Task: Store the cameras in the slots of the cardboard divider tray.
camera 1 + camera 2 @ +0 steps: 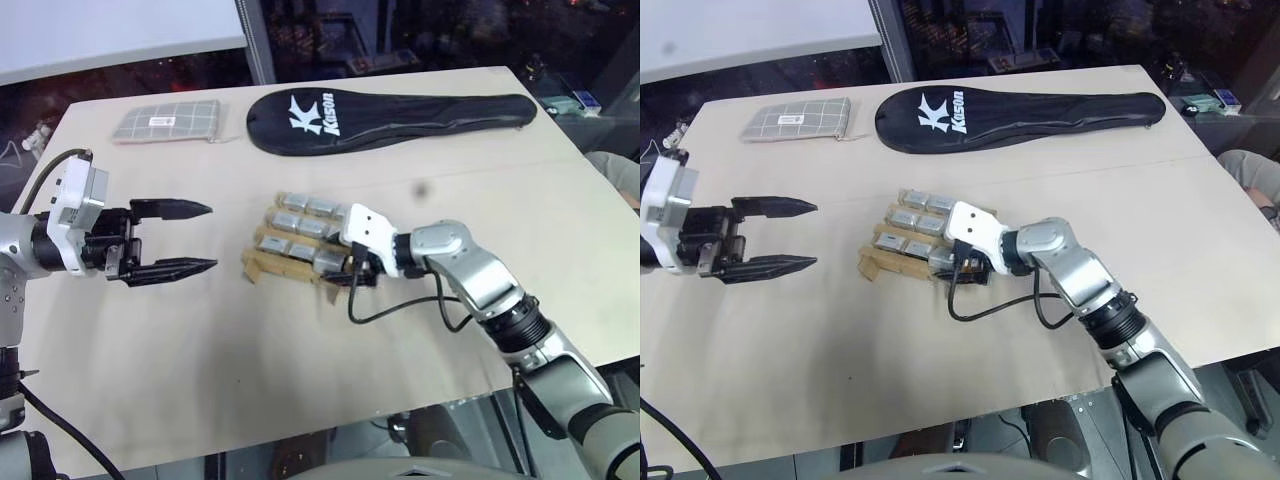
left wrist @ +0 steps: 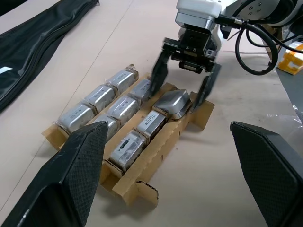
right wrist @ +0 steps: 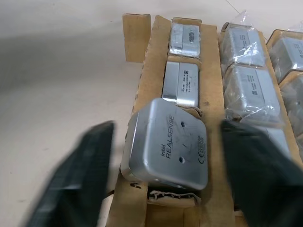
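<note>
tray: cardboard divider tray (image 1: pixel 262 263) mid-table (image 1: pixel 300 380), nearly full of cameras (image 2: pixel 102 97) in three rows.
last cam: the camera (image 2: pixel 171 102) at the right-hand end of the near row sits tilted, one end proud of its slot, not seated.
R fingers: right gripper (image 2: pixel 185 86) straddles that cam, fingers (image 2: pixel 158 75) apart w/ gaps both sides – released, not grasping.
L fingers: left gripper (image 1: pixel 192 238) spread wide, holds nothing, hovers well left of tray.
do it well: you'd likely press the raised end down square to the slot; keep off the cardboard walls, they look flimsy; don't re-pinch hard.
wrist vs head: R wrist view shows the tilt + gaps; head views partly hide that cam behind the R hand but show L gripper's standoff.
</note>
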You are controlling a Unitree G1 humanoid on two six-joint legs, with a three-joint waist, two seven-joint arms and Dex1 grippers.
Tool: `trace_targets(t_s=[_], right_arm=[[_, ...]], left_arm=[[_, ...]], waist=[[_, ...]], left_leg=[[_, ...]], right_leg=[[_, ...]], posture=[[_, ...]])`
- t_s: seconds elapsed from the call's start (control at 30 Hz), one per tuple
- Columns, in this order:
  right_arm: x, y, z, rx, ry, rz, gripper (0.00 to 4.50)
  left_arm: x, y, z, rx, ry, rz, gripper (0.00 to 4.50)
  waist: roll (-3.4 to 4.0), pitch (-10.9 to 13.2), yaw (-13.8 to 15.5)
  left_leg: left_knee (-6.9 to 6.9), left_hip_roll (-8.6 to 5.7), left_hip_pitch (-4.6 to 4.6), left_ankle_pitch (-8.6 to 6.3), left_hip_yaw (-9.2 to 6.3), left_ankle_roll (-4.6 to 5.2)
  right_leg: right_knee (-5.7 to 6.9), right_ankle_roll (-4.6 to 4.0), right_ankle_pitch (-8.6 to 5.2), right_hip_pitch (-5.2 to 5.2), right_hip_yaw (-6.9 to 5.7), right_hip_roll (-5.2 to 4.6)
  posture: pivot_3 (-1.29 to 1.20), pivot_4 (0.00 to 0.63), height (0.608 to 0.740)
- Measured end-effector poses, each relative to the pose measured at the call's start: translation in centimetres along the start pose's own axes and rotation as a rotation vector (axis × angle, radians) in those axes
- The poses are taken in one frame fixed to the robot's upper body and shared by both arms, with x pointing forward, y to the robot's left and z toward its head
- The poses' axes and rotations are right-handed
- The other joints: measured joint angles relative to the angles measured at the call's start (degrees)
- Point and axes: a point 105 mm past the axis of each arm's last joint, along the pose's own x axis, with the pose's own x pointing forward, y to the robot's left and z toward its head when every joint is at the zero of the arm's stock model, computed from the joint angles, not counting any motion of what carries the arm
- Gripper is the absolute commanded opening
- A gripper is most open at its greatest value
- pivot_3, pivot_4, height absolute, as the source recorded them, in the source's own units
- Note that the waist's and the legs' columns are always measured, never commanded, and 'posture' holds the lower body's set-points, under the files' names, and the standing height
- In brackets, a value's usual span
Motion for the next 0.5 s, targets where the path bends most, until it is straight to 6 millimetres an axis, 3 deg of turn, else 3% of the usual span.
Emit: trace_targets(t_s=[0.1, 0.17, 0.4, 0.5], right_arm=[[-0.1, 0.3, 0.8, -0.011, -0.031, 0.012, 0.48], [-0.2, 0.4, 1.1, -0.019, -0.040, 0.015, 0.09], [-0.4, 0.2, 1.0, -0.023, -0.027, 0.004, 0.09], [-0.4, 0.3, 1.0, -0.032, -0.023, 0.005, 1.04]], left_arm=[[-0.1, 0.1, 0.0, -0.003, 0.000, 0.003, 4.28], [-0.1, 0.1, 0.0, 0.001, 0.003, 0.004, 4.28], [0.0, 0.2, 0.3, 0.014, -0.001, 0.002, 4.28], [0.1, 0.3, 0.4, 0.015, 0.001, -0.001, 4.28]], waist=[[-0.01, 0.0, 0.0], [-0.01, 0.0, 0.0], [-0.01, 0.0, 0.0], [-0.01, 0.0, 0.0]], left_leg=[[0.00, 0.00, 0.04, 0.00, -0.01, 0.00], [0.01, 0.00, 0.09, 0.00, -0.01, 0.00], [0.01, 0.00, 0.07, 0.00, 0.01, 0.00], [0.00, 0.00, 0.06, 0.00, 0.01, 0.00]], right_leg=[[0.00, 0.00, 0.00, 0.03, 0.00, 0.00], [0.01, 0.01, 0.00, 0.09, -0.01, 0.00], [0.01, 0.00, 0.00, 0.08, -0.02, 0.01], [0.00, 0.00, 0.00, 0.08, -0.02, 0.00]], posture=[[0.00, 0.150, 0.740], [0.00, 0.150, 0.740], [0.00, 0.150, 0.740], [0.00, 0.150, 0.740]])
